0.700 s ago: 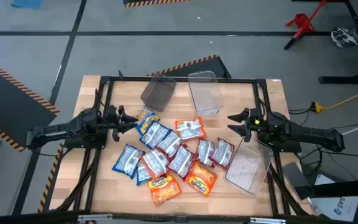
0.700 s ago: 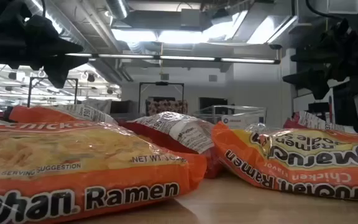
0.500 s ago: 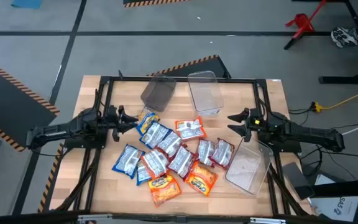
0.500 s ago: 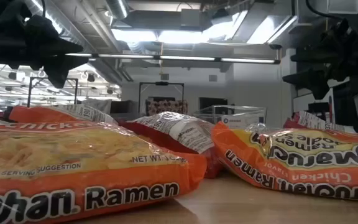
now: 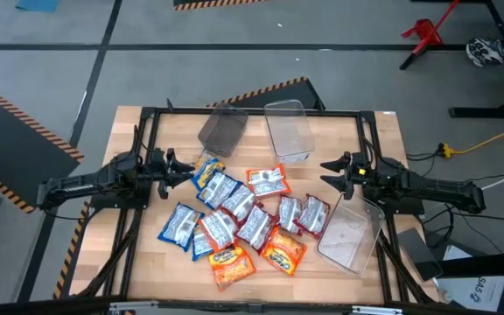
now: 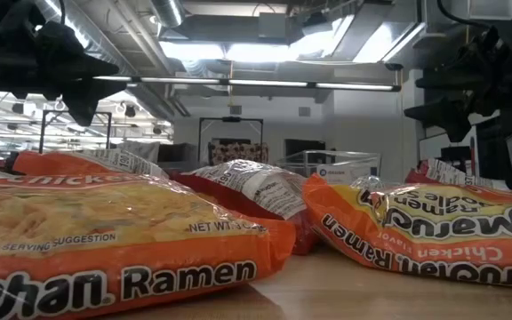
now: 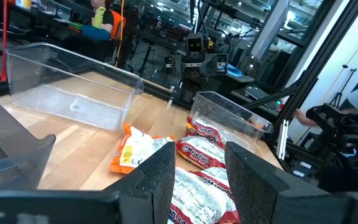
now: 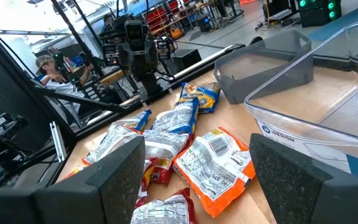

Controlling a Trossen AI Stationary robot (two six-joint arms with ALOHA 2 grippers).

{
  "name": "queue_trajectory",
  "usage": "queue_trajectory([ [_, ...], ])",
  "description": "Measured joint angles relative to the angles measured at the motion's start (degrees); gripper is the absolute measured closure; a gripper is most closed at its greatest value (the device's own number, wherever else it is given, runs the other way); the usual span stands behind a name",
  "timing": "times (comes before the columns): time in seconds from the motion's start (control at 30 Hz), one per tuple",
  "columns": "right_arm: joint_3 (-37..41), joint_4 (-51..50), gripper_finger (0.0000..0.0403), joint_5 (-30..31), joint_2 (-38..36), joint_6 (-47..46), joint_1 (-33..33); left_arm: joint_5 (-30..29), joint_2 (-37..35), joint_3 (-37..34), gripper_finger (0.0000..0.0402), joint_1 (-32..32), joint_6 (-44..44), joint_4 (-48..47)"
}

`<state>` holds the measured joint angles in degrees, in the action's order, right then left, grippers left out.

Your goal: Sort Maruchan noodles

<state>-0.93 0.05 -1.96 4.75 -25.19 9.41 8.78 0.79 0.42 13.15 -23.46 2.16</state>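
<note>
The Maruchan noodle packets (image 5: pixel 239 217) lie in a loose, overlapping heap mid-table: blue-and-yellow, orange and red-and-silver ones. In the low view two orange packets (image 6: pixel 105 240) (image 6: pixel 425 227) fill the near edge. My left gripper (image 5: pixel 182 167) hovers open at the heap's left side, next to a blue-and-yellow packet (image 5: pixel 206 171); its wrist view looks over the packets (image 7: pixel 197 149). My right gripper (image 5: pixel 331 169) hovers open to the right of the heap, facing the packets (image 8: pixel 213 158). Neither touches anything.
A dark grey bin (image 5: pixel 221 129) and a clear bin (image 5: pixel 287 129) stand at the far edge. Another clear bin (image 5: pixel 350 234) lies tilted at the near right. A black frame (image 5: pixel 252 112) borders the table. Bare wood shows at the near left (image 5: pixel 147 262).
</note>
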Motion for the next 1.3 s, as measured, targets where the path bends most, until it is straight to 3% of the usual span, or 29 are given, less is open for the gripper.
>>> queue_trajectory([
  [1.03,0.0,0.04,0.0125,0.01,0.0,-0.02,-0.01,-1.55,0.01,0.01,0.0268,0.0,0.02,0.01],
  [1.17,0.14,1.05,0.0125,0.31,0.0,-0.02,-0.01,-5.51,0.01,-0.01,0.0268,0.0,-9.24,5.34],
  [1.3,0.14,3.99,0.0125,0.55,0.0,-2.95,-0.02,-14.13,0.01,-0.01,0.0268,0.02,-20.3,15.56],
])
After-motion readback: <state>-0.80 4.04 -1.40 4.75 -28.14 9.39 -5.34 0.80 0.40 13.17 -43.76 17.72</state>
